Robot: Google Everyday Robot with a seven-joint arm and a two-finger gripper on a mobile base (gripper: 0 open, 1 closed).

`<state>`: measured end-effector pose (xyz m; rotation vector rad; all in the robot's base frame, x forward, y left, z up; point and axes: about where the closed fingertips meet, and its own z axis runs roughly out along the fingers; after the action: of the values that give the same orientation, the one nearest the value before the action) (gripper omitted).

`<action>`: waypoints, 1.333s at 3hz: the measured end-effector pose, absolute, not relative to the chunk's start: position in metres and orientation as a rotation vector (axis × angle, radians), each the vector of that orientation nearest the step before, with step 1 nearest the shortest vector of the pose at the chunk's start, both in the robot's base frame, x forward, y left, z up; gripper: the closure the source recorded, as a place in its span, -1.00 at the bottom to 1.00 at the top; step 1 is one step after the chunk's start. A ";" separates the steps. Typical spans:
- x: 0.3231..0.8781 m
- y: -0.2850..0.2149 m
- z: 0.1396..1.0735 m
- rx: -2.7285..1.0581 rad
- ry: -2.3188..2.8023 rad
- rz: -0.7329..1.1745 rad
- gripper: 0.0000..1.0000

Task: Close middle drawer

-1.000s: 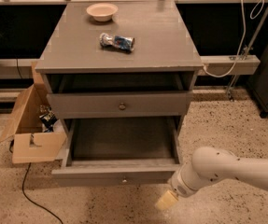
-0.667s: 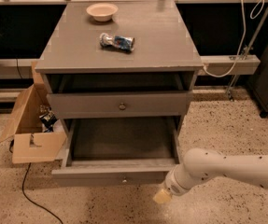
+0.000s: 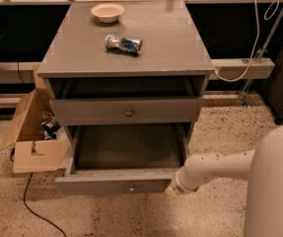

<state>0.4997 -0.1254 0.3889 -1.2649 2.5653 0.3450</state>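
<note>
The middle drawer (image 3: pixel 116 180) is pulled far out of the grey cabinet (image 3: pixel 131 48). Its low front panel carries a small brass knob (image 3: pixel 131 187), and its inside looks empty. Above it is the taller-fronted drawer (image 3: pixel 96 111) with its own knob, nearly in. The lowest drawer is hidden under the open one. My gripper (image 3: pixel 172 191) is at the end of the white arm (image 3: pixel 215 167), low at the right end of the open drawer's front panel, touching or nearly touching it.
On the cabinet top lie a beige bowl (image 3: pixel 107 12) and a crushed blue can (image 3: pixel 123 44). An open cardboard box (image 3: pixel 35 132) stands on the floor left of the cabinet, with a black cable (image 3: pixel 30 201) trailing by it. A white cable hangs at the right.
My gripper has moved down and across to the right end of the open drawer's front. The drawer stays about as far out.
</note>
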 end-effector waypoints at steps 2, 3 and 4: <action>0.513 -0.127 0.387 -1.315 2.497 0.314 1.00; 0.534 -0.128 0.391 -1.366 2.379 0.274 1.00; 0.559 -0.123 0.397 -1.411 2.210 0.238 1.00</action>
<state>0.5591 -0.1231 0.3967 -1.4108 2.2097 0.2380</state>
